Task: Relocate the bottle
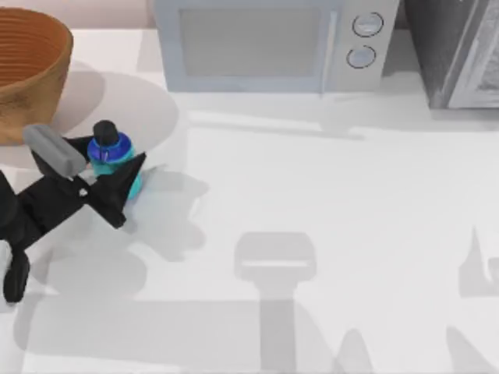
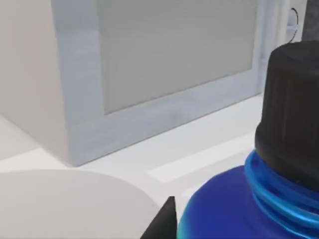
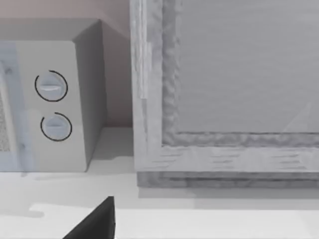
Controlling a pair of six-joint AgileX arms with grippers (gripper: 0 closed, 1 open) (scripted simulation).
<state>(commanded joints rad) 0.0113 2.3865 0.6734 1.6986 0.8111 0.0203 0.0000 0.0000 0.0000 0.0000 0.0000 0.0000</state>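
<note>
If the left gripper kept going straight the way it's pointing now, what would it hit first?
The bottle: the left gripper already has it between its fingers. Beyond it, the left wrist view faces the microwave, so that would likely come next, though depth is hard to judge.

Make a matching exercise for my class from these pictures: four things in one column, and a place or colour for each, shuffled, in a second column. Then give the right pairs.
Things
1. bottle
2. wicker basket
3. microwave
4. left claw

Places and colours
A. at the table's far left corner
B. cyan body, blue shoulder, black cap
C. at the table's far edge, two round dials on its front
D. black, around the bottle at the table's left

Pairs: 1-B, 2-A, 3-C, 4-D
</note>
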